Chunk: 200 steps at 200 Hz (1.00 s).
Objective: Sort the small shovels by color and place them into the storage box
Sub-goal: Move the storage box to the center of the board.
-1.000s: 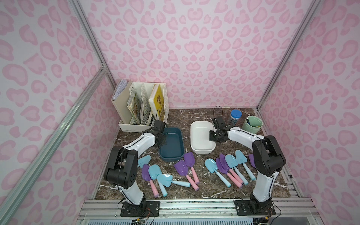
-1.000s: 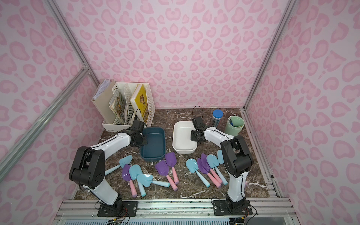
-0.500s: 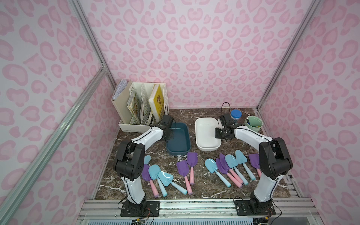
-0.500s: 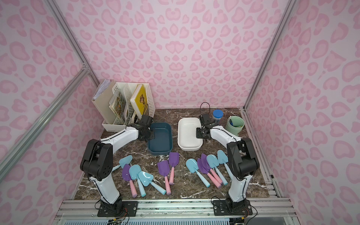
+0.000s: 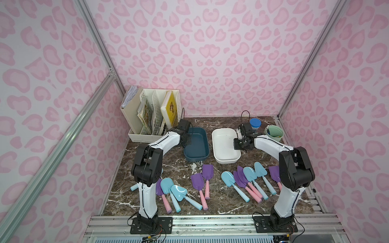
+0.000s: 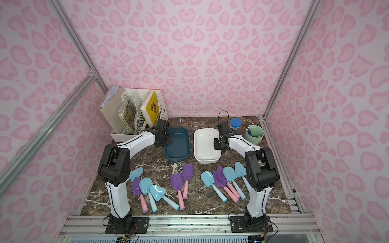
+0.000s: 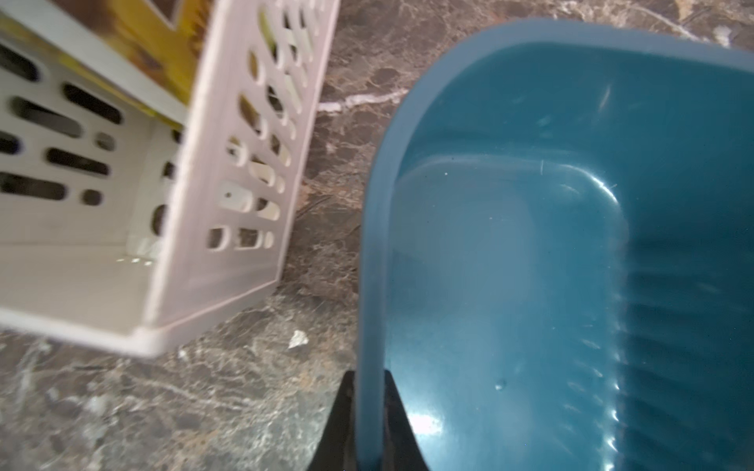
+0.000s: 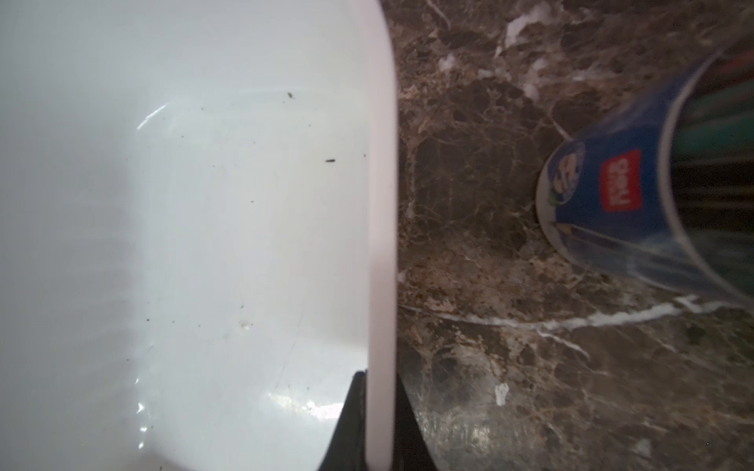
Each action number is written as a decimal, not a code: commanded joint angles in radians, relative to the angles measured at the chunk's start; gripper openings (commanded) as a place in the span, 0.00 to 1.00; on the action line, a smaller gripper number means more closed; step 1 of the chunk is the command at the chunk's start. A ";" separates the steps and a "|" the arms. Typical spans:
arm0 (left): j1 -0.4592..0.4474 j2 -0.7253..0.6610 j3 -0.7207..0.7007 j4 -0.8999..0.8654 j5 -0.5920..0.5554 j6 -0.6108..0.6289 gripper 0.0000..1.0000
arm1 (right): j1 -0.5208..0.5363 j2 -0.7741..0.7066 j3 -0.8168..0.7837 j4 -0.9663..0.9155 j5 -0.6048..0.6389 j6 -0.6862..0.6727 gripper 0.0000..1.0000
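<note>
While the small shovels (image 5: 207, 172) lie loose across the near half of the marble tabletop (image 5: 227, 124), light blue and purple-pink mixed, two storage boxes sit side by side just behind them. Left gripper (image 7: 368, 383) pinched tight on the outer rim of the dark blue box (image 5: 197, 145), one finger inside, one outside. Right gripper (image 8: 380, 381) clamped likewise on the white box (image 5: 225, 145) rim. File rack (image 5: 151, 117) beside the blue box; blue-capped tube (image 5: 255, 124) and green cup (image 5: 274, 133) near the white box's far corner

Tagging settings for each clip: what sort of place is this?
Probably a staged robot-recording booth rather than a real room: pink-patterned walls on an aluminium frame, around a small marble-look tabletop.
</note>
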 commanded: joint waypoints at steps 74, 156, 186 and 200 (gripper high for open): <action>0.000 0.039 0.026 0.013 0.051 0.051 0.07 | -0.003 0.100 0.060 0.014 -0.021 -0.002 0.07; 0.002 0.046 0.056 -0.013 0.066 0.078 0.23 | -0.007 0.116 0.142 -0.013 -0.022 -0.014 0.24; 0.001 0.028 0.051 -0.014 0.070 0.078 0.33 | -0.005 0.094 0.142 -0.016 -0.015 -0.016 0.29; 0.000 -0.002 0.040 -0.010 0.067 0.081 0.38 | -0.002 0.065 0.141 -0.022 -0.006 -0.015 0.32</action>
